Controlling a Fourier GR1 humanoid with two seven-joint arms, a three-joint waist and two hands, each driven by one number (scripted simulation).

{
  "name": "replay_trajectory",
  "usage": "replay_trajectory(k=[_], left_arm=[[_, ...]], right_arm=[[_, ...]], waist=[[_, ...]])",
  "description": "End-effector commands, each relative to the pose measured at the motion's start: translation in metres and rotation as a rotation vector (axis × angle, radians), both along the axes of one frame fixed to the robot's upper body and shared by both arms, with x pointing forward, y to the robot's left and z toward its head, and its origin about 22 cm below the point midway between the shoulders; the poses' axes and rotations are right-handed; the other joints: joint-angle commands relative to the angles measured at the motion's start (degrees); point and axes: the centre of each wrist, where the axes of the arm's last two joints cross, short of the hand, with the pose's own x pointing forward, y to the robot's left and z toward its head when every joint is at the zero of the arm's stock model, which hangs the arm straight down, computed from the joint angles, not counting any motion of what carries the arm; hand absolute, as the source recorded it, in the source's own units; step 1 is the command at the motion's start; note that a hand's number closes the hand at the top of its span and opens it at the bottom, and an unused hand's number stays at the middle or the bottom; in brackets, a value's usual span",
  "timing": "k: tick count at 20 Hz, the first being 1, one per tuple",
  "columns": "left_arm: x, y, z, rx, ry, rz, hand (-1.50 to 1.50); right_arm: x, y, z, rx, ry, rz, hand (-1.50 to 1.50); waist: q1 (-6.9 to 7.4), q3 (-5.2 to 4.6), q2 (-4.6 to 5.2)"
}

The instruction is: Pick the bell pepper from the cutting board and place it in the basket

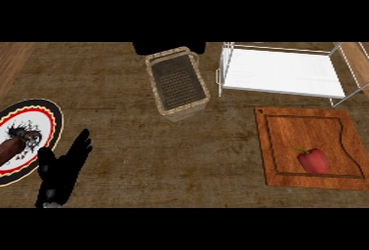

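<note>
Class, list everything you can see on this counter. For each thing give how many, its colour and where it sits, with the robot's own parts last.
bell pepper: one, red, on the cutting board, near the middle of its lower edge
cutting board: one, brown wood, right side
basket: one, tan wicker with dark floor, upper middle
wire rack: one, white, upper right, behind the board
plate: one, white with red and black rim, left edge
item on the plate: one, brown, kind unclear
counter: one, brown
left hand: one, black, open, lower left beside the plate
</note>
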Motion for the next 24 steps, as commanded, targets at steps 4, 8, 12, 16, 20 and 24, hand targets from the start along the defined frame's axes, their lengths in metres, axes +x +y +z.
replay_trajectory(k=[4, 8, 12, 16, 20, 24], left_arm=[[-0.007, 0.01, -0.014, -0.013, 0.149, 0.016, 0.0], [-0.014, -0.002, -0.011, 0.001, 0.137, -0.006, 0.0], [-0.027, -0.005, -0.02, -0.006, 0.153, -0.011, 0.0], [-0.003, 0.014, -0.009, 0.008, 0.136, 0.03, 0.0], [-0.009, -0.007, -0.015, 0.0, 0.129, -0.017, 0.0], [-0.017, -0.003, -0.012, -0.007, 0.144, -0.008, 0.0]], right_arm=[[0.005, -0.012, -0.033, 0.028, 0.077, 0.013, -1.5], [0.017, -0.017, -0.055, 0.049, 0.103, 0.009, -1.5], [0.014, -0.013, -0.093, 0.064, 0.092, 0.026, -1.5], [0.016, -0.021, -0.11, 0.047, 0.073, 0.024, -1.5], [0.028, -0.016, -0.136, -0.009, 0.066, 0.005, -1.5], [0.032, -0.022, -0.164, -0.019, 0.092, -0.014, -1.5]], waist=[[0.44, -0.29, 0.6], [1.53, -0.32, 0.69], [1.64, -0.3, 0.7], [0.84, -0.33, 0.6], [1.55, -0.36, 0.75], [1.69, -0.34, 0.7]])
